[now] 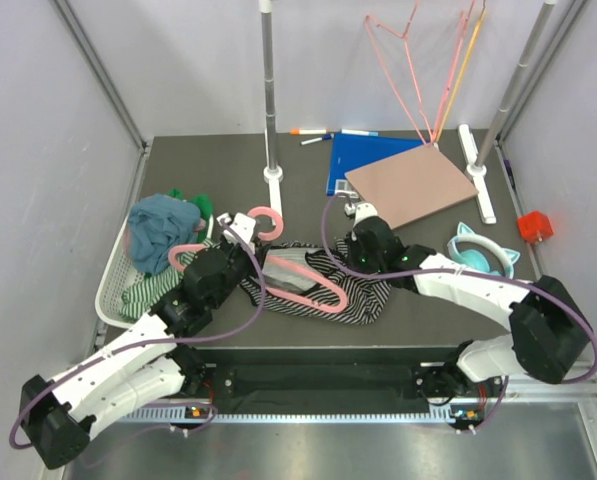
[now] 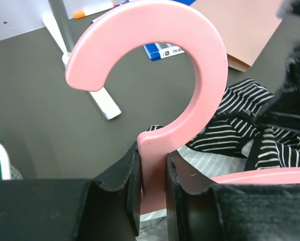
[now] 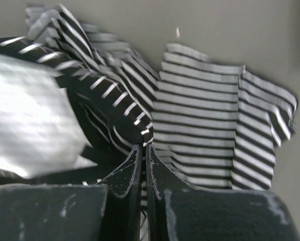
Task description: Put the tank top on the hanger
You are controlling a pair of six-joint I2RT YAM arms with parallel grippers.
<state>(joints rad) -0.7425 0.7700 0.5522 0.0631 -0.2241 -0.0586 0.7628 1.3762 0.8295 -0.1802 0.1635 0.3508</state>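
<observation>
The thick pink hanger (image 1: 300, 285) is held up over the black-and-white striped tank top (image 1: 363, 300) at the table's front middle. My left gripper (image 1: 240, 233) is shut on the hanger's neck just below the curved hook (image 2: 190, 60). My right gripper (image 1: 350, 258) sits at the top's far edge and is shut on a fold of the striped tank top (image 3: 200, 125). In the left wrist view the tank top (image 2: 240, 125) bunches to the right of the hook, with one hanger arm (image 2: 260, 175) running right.
A white basket (image 1: 113, 285) at the left holds a teal-blue cloth (image 1: 163, 225) and a green-striped garment. A brown board (image 1: 410, 185) on a blue folder (image 1: 363, 155), a cat-ear headset (image 1: 483, 255), a red block (image 1: 535, 226), rack poles (image 1: 268, 90) and thin hangers (image 1: 418, 70) stand behind.
</observation>
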